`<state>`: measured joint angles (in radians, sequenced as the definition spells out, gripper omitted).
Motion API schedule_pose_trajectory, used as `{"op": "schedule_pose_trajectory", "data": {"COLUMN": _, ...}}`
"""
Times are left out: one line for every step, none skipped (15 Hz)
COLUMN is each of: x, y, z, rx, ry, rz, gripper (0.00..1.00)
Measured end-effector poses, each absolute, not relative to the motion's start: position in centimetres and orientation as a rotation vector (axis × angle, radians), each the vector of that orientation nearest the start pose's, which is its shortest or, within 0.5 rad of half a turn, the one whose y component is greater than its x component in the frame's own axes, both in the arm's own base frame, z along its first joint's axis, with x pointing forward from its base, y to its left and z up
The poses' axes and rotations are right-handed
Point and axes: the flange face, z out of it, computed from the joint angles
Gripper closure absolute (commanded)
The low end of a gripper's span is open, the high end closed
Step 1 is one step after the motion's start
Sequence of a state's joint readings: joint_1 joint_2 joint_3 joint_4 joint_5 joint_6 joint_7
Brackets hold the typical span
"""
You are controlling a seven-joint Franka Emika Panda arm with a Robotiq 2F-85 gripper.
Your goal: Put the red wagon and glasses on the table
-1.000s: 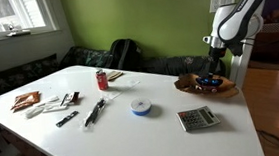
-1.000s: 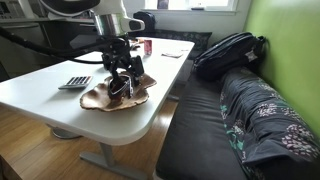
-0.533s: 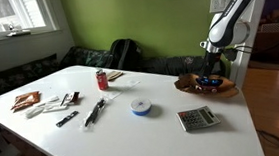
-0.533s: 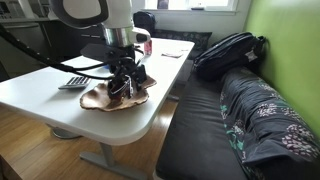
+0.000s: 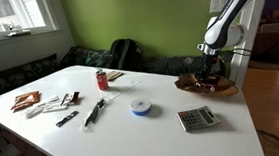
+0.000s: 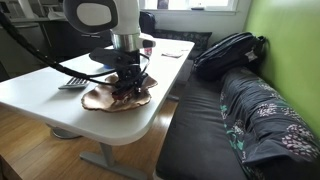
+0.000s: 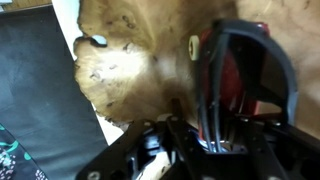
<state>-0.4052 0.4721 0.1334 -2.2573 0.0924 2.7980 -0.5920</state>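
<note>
A brown leaf-shaped wooden bowl [image 7: 140, 70] sits near the corner of the white table [image 5: 134, 134]. In it lies the red wagon [image 7: 250, 90], with the black-framed glasses [image 7: 214, 60] on top. My gripper [image 7: 205, 135] is lowered into the bowl [image 6: 100, 99] in both exterior views, right over these two. In the wrist view the glasses' dark bars run down between my fingers, which are dark and blurred. I cannot make out whether the fingers touch them. From outside, the gripper [image 5: 212, 75] partly hides the bowl's contents.
A calculator [image 5: 196, 119] lies next to the bowl [image 5: 192, 84]. Further along the table are a tape roll [image 5: 141, 107], a red soda can [image 5: 103, 80], pens [image 5: 94, 112] and packets. A dark bench with a backpack [image 6: 228, 52] runs beside the table's edge.
The arm has come down from above the bowl into it. The jaws, wide open a moment ago, have narrowed around the glasses.
</note>
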Motion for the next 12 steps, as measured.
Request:
{"op": "schedule_pose_trajectory", "data": {"x": 52.3, "y": -14.7, "z": 16.1, "rx": -3.063, "ry": -0.335, "rz": -0.159, "gripper": 1.0}}
{"op": "schedule_pose_trajectory", "data": {"x": 52.3, "y": -14.7, "z": 16.2, "rx": -3.065, "ry": -0.335, "rz": -0.161, "gripper": 1.0}}
{"op": "schedule_pose_trajectory", "data": {"x": 52.3, "y": -14.7, "z": 16.4, "rx": -3.066, "ry": -0.336, "rz": -0.163, "gripper": 1.0}}
{"op": "schedule_pose_trajectory", "data": {"x": 52.3, "y": -14.7, "z": 16.5, "rx": -3.067, "ry": -0.338, "rz": -0.166, "gripper": 1.0}}
{"op": "schedule_pose_trajectory", "data": {"x": 52.4, "y": -14.6, "z": 16.5, "rx": -3.067, "ry": -0.341, "rz": -0.166, "gripper": 0.99}}
{"op": "schedule_pose_trajectory", "data": {"x": 52.3, "y": -14.4, "z": 16.5, "rx": -3.066, "ry": -0.345, "rz": -0.163, "gripper": 0.99}}
{"op": "schedule_pose_trajectory", "data": {"x": 52.3, "y": -14.2, "z": 16.5, "rx": -3.065, "ry": -0.35, "rz": -0.162, "gripper": 0.99}}
{"op": "schedule_pose_trajectory", "data": {"x": 52.3, "y": -13.9, "z": 16.5, "rx": -3.064, "ry": -0.355, "rz": -0.16, "gripper": 0.99}}
{"op": "schedule_pose_trajectory", "data": {"x": 52.2, "y": -13.6, "z": 16.7, "rx": -3.063, "ry": -0.363, "rz": -0.161, "gripper": 0.99}}
{"op": "schedule_pose_trajectory", "data": {"x": 52.0, "y": -13.1, "z": 17.3, "rx": -3.064, "ry": -0.375, "rz": -0.17, "gripper": 0.99}}
{"op": "schedule_pose_trajectory", "data": {"x": 51.9, "y": -12.4, "z": 18.3, "rx": -3.067, "ry": -0.389, "rz": -0.188, "gripper": 0.99}}
{"op": "schedule_pose_trajectory", "data": {"x": 51.7, "y": -11.7, "z": 19.7, "rx": -3.073, "ry": -0.408, "rz": -0.217, "gripper": 0.99}}
